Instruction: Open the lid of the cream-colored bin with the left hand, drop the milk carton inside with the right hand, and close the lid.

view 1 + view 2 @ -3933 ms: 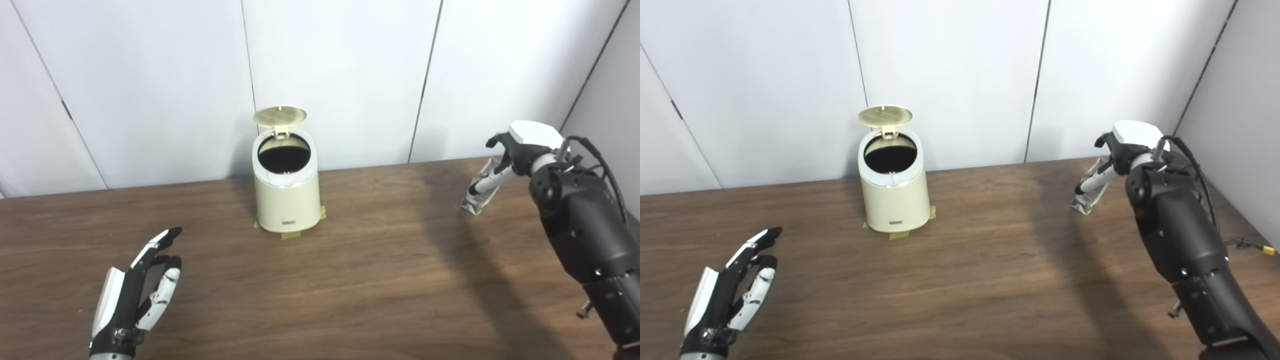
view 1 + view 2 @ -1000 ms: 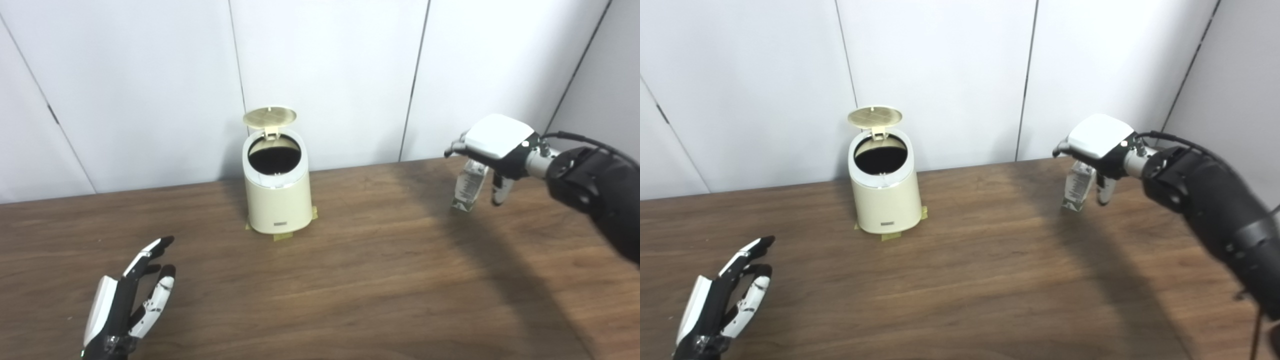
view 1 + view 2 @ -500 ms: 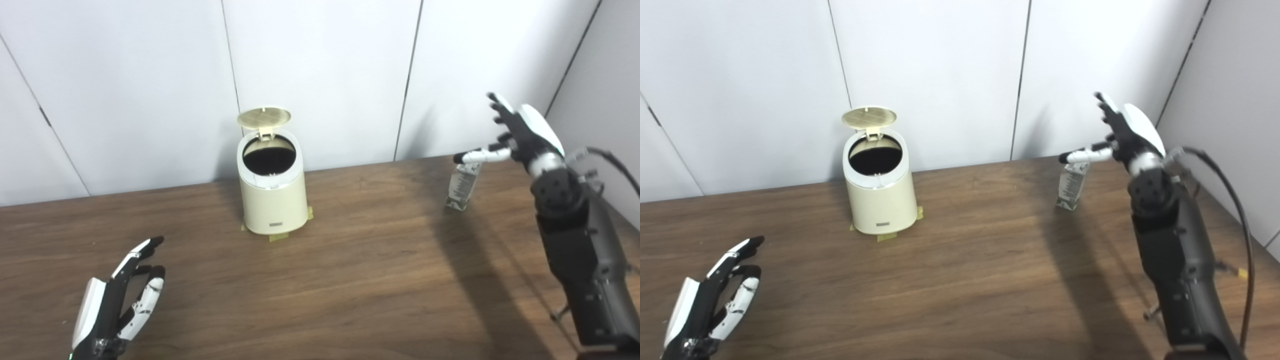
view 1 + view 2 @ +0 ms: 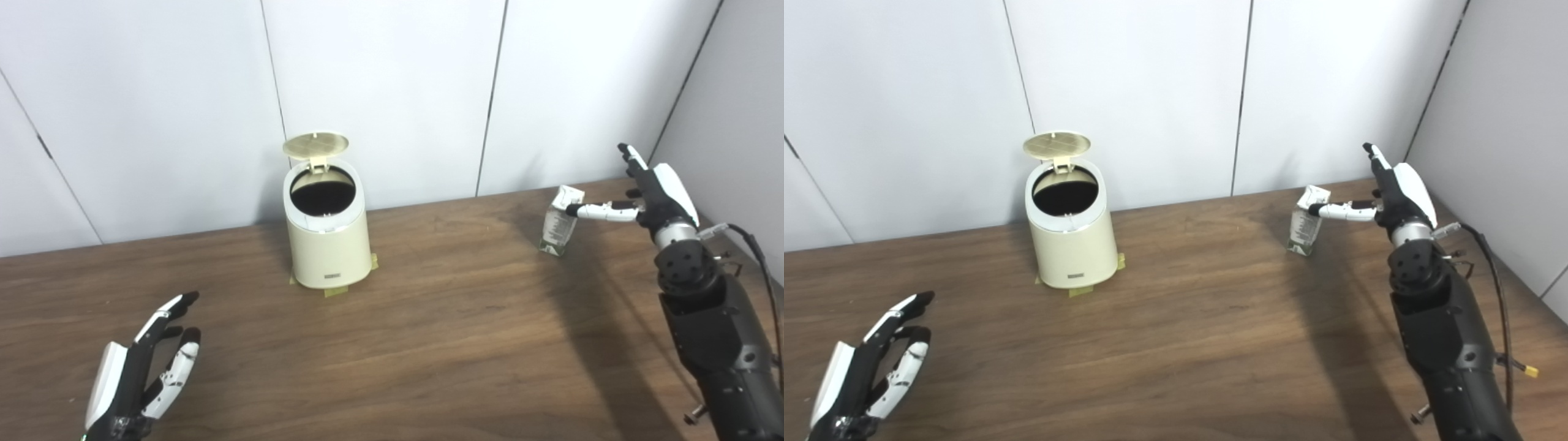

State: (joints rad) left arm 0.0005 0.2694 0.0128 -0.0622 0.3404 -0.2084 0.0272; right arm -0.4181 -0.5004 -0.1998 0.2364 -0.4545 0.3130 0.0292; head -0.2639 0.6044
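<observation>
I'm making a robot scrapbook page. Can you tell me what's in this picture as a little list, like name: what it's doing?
bin: cream-colored, upright on the table, taped at its base
lid: flipped up, bin open
milk carton: standing on the table, far right of the bin
right hand: open, beside the carton, thumb at its top
left hand: open, holding nothing, near the table's front left

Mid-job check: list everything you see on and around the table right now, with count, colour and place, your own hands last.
bin: one, cream, back centre-left of the table, standing on tape patches
lid: one, cream-gold, hinged up open behind the bin's mouth
tape patches: a few, tan, under the bin's base
milk carton: one, white with print, upright, back right of the table
table: one, dark brown wood
wall panels: white, behind the table
left hand: open, near left corner
right hand: open, beside the carton, thumb at its top
</observation>
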